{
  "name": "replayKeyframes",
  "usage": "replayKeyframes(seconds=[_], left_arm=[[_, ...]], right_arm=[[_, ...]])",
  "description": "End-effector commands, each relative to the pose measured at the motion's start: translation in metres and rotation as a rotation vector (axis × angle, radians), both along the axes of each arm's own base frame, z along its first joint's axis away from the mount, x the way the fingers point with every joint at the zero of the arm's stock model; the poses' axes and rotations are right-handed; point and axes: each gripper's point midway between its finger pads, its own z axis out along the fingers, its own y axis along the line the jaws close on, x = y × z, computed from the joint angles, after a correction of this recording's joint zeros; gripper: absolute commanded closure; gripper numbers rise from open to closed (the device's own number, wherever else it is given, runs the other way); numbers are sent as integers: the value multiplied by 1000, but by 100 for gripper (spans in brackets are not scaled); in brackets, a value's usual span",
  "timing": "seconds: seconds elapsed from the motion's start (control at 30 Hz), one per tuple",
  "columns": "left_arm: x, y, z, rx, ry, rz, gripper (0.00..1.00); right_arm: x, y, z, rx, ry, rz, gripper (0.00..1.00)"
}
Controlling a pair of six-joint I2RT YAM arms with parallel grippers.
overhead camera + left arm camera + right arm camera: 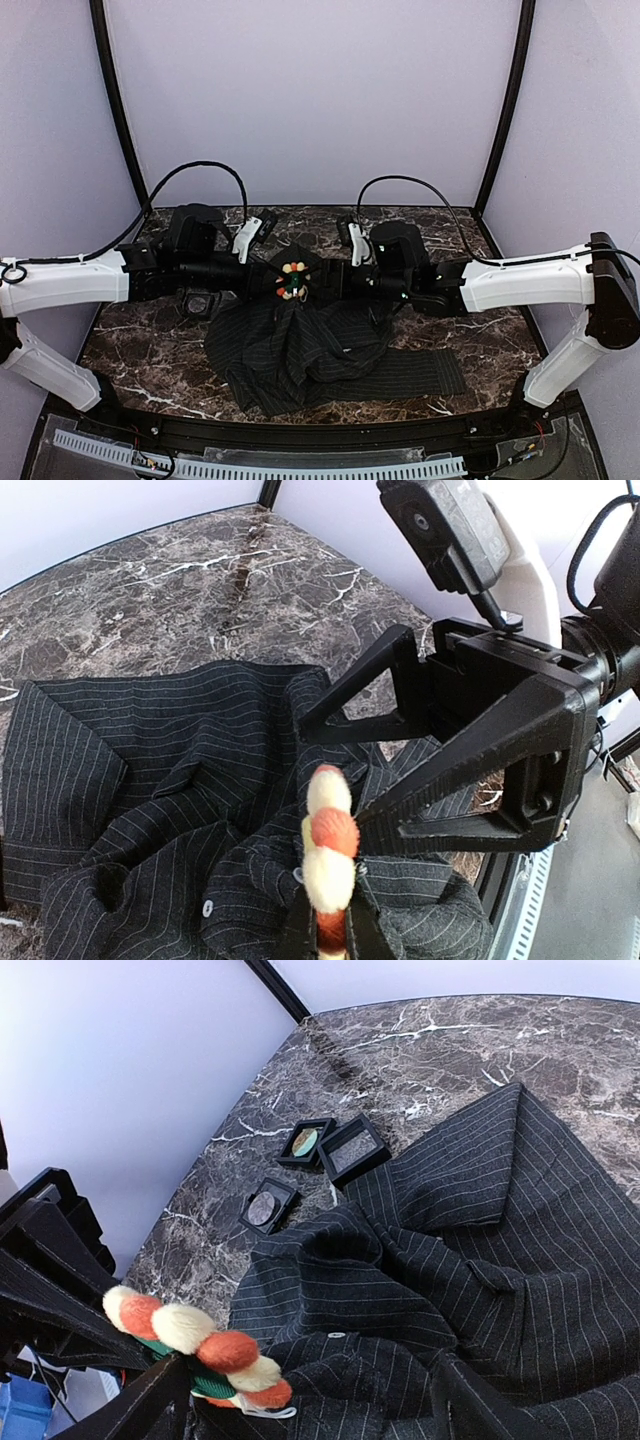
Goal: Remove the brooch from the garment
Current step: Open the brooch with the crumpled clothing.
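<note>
We see the left pincer (330, 935) clenched on the brooch (291, 281) rim at the peak of the bunched garment (300, 350), right pincer (310, 1400) released astride the cloth; we judge it light, soft-beaded and fragile, so grip the rim only.

Dark marble-look bench (150, 340) w/ white veins. On it, mid-front, a dark pinstripe garment (300, 350) lies crumpled. Its centre is drawn up off the surface, and one flat strip runs out to the right. Three small sq. black boxes (305, 1142) sit on bare bench just beside the garment's edge, close tog. One holds a greenish disc, another a grey one.
</note>
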Motion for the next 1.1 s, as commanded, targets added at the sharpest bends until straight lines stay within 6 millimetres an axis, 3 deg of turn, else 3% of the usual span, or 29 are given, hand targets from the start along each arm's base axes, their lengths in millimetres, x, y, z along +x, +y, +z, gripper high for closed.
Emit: replayKeyframes(seconds=[0.0, 0.17, 0.3, 0.47, 0.77, 0.9, 1.07], left_arm=[[-15, -3, 16, -64, -26, -72, 99], [-17, -3, 15, -66, -17, -80, 99], [-15, -3, 14, -73, 1, -69, 99], [-15, -4, 16, -104, 38, -83, 99], [-25, -11, 22, -166, 63, -147, 99], [-26, -13, 22, -170, 73, -160, 99], [-26, -13, 21, -171, 78, -162, 99]], right_arm=[[1, 0, -7, -14, -1, -16, 18], [6, -9, -9, 30, 29, -33, 18], [2, -21, 2, 116, 32, 3, 15], [-18, -33, 22, 280, 26, 123, 11], [-53, -2, 44, 305, -16, 351, 12], [-54, 8, 38, 287, -9, 359, 13], [-55, 18, 30, 255, 3, 372, 23]])
